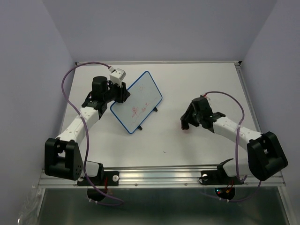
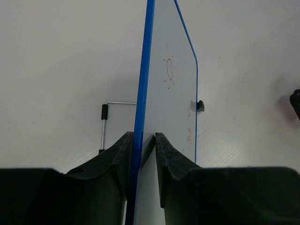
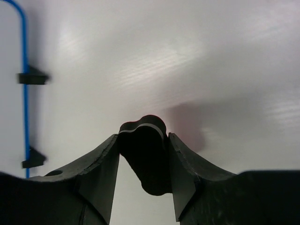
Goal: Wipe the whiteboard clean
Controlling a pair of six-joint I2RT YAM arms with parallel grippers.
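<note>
The whiteboard point(image 1: 137, 101), white with a thin blue rim and red scribbles, stands tilted at the left-centre of the table. My left gripper point(image 1: 121, 92) is shut on its upper left edge. In the left wrist view the board point(image 2: 171, 93) runs edge-on between the fingers, with my left gripper point(image 2: 143, 138) clamped on the blue rim. My right gripper point(image 1: 186, 123) is to the right of the board, apart from it, and is shut on the black eraser point(image 3: 144, 150). In the right wrist view my right gripper point(image 3: 143, 138) holds the eraser above the table, and the board's rim point(image 3: 25, 89) shows at the far left.
A wire stand with a black cap point(image 2: 104, 112) lies behind the board. The board's black feet point(image 3: 32, 77) point toward the right arm. Purple cables loop over both arms. The table's raised rim point(image 1: 243, 89) runs along the right side.
</note>
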